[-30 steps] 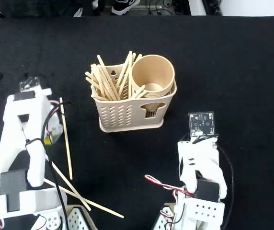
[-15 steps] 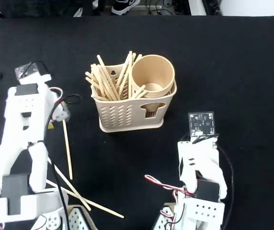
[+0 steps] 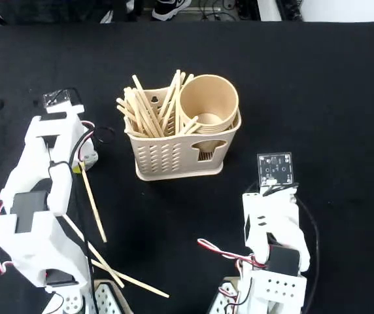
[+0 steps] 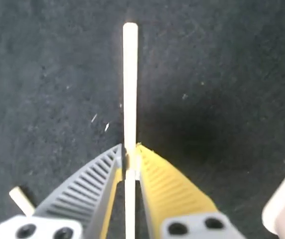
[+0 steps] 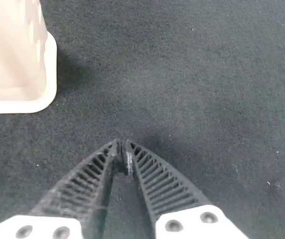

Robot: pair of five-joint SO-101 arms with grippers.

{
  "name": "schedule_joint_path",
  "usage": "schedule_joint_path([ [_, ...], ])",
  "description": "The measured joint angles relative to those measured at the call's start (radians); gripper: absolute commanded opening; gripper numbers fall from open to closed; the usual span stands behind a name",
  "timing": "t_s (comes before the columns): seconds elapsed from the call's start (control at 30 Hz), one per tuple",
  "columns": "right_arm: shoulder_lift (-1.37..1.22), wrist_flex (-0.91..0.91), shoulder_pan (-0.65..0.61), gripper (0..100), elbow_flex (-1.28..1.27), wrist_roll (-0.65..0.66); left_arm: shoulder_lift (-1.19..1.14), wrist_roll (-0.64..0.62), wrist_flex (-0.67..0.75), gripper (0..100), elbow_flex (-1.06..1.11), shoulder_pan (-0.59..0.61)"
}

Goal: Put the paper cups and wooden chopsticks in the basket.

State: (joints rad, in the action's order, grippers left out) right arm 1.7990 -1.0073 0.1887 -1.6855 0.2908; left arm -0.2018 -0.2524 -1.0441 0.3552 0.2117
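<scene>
Pale straight wooden chopstick [image 4: 130, 89] pinched by my left gripper [image 4: 128, 149]; the high view adds two loose chopsticks [image 3: 138, 282] crossed lower left. Right gripper [image 5: 121, 145] pressed together.

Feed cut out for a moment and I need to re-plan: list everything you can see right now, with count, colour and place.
basket: one, beige, perforated, mid-table.
paper cups: nested stack, count unclear, tan, upright in the basket's right compartment in the high view.
chopsticks in basket: a bundle, pale wood, standing in the other compartment.
held chopstick: one, pale wood, left of the basket.
loose chopsticks: two, pale wood, crossed on the table by the left arm's base.
table: one, black cloth.
left gripper: one grey and one yellow finger, shut on the held chopstick.
right gripper: dark grey, shut, nothing in it, over the cloth near a basket corner.
</scene>
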Motion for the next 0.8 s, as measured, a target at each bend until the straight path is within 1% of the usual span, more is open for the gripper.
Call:
schedule_joint_path([
  [0.07, 0.0, 0.0, 0.0, 1.5, 0.0, 0.0, 0.0, 0.002, -0.005, 3, -0.011, 0.0],
  [0.13, 0.0, 0.0, 0.0, 1.5, 0.0, 0.0, 0.021, 0.002, -0.041, 3, -0.026, 0.0],
  [0.23, 0.0, 0.0, 0.0, 1.5, 0.0, 0.0, 0.13, 0.003, -0.115, 3, -0.038, 0.0],
  [0.37, 0.0, 0.0, 0.0, 1.5, 0.0, 0.0, 0.394, 0.003, -0.15, 3, -0.04, 0.0],
  [0.47, 0.0, 0.0, 0.0, 1.5, 0.0, 0.0, 0.66, 0.003, -0.124, 3, -0.015, 0.0],
  [0.57, 0.0, 0.0, 0.0, 1.5, 0.0, 0.0, 0.954, 0.005, -0.011, 3, 0.048, 0.0],
  [0.63, 0.0, 0.0, 0.0, 1.5, 0.0, 0.0, 1.152, 0.005, 0.118, 3, 0.115, 0.0],
  [0.7, 0.0, 0.0, 0.0, 1.5, 0.0, 0.0, 1.336, 0.005, 0.287, 3, 0.201, -0.018],
  [0.8, 0.0, 0.0, 0.0, 1.5, 0.0, 0.0, 1.553, 0.005, 0.569, 3, 0.359, -0.138],
])
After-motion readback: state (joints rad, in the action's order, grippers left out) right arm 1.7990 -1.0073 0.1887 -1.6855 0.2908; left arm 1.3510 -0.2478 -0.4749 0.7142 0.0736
